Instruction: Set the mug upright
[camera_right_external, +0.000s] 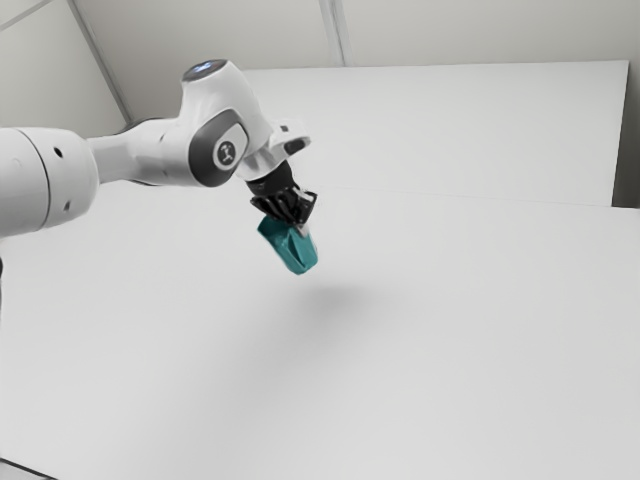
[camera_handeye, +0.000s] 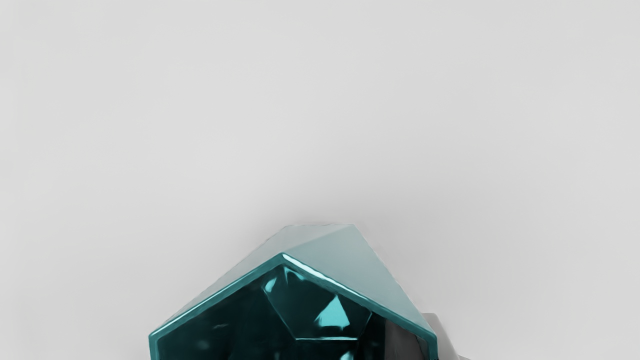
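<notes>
Fingers of the black two-finger gripper were nearly closed, pinching one wall of the glossy teal faceted mug. Mug was tilted above the white table; white arm entered from the exterior view's left.

The mug looks glossy inside, the table smooth and matt.

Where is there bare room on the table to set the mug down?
The table is bare to the exterior view's right of the soft shadow, and from that shadow toward the view's bottom edge. It is crowded in the air: the claw holds the mug tilted, and the arm crosses the upper left.
</notes>
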